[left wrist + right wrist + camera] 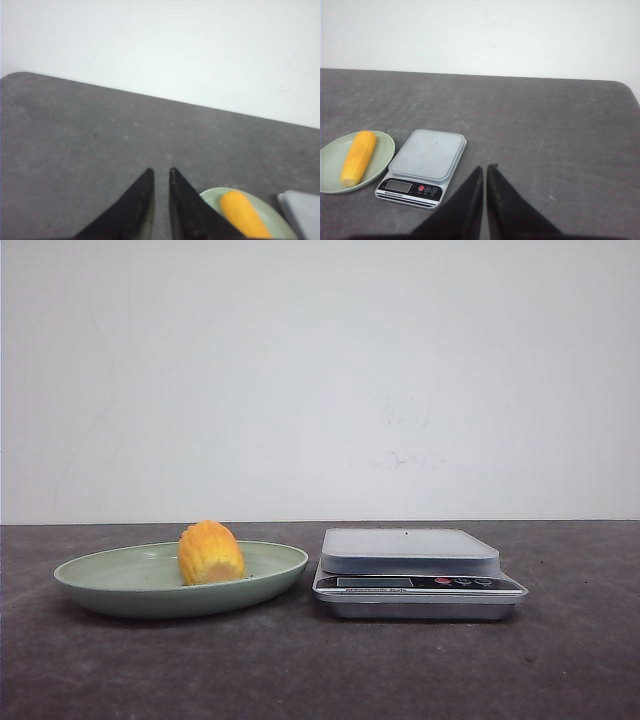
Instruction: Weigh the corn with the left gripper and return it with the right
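Observation:
The yellow-orange corn [211, 552] lies in a pale green plate [120, 585] on the dark table, left of a silver kitchen scale [415, 570] with an empty platform. The corn [245, 214] and the plate [215, 196] also show in the left wrist view, beside the left gripper [160, 172], which is shut and empty above bare table. The right gripper [485, 168] is shut and empty, above the table to the right of the scale [425, 162]. The right wrist view also shows the corn [358, 156] in the plate [382, 150]. Neither gripper shows in the front view.
A white wall stands behind the table. The table's rounded corners show in the left wrist view [20, 76] and the right wrist view [625, 85]. The scale's display [399, 186] is blank.

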You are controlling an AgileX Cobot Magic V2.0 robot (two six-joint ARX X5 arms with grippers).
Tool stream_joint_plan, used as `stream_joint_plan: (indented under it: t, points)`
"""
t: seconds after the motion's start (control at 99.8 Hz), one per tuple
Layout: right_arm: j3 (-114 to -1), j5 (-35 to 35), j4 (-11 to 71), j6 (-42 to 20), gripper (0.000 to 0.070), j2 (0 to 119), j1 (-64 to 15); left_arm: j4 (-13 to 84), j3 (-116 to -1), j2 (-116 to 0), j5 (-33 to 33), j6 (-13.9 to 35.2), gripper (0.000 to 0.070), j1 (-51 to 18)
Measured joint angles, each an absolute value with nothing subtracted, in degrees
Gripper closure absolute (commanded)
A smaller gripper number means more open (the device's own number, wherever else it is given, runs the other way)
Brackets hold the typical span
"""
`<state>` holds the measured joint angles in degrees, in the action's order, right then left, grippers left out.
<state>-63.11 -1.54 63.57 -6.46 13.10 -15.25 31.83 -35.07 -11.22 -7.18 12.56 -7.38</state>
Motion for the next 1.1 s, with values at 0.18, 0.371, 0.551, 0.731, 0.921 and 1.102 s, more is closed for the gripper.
stream_joint_plan:
  t: [0.18, 0.371, 0.551, 0.731, 0.921, 1.102]
  points:
    - [-63.1, -1.5, 63.6, -6.5, 0.0696, 13.1, -15.2, 22.1, -20.9, -5.6, -7.2, 12.4, 0.0685, -5.5]
    - [-63.1, -1.5, 63.6, -6.5, 0.0696, 13.1, -15.2, 15.7, -9.8, -0.2, -7.1, 12.3, 0.0685, -5.0]
    - [-63.1, -1.5, 63.6, -6.5, 0.0696, 13.1, -15.2, 14.5, -7.2, -0.3, -7.1, 10.8, 0.0685, -5.0]
    - [-63.1, -1.5, 63.6, -6.5, 0.0696, 13.1, -15.2, 13.0, -3.2, -0.3, -7.1, 7.8, 0.0685, -4.9]
    - [-63.1, -1.5, 63.6, -6.5, 0.0696, 13.1, -15.2, 11.8, -2.4, -0.3, -7.1, 7.1, 0.0684, -4.9]
    - [-63.1, -1.5, 63.6, -6.5, 0.0696, 13.1, -15.2, 11.7, -2.4, -0.3, -7.1, 7.0, 0.0684, -4.9]
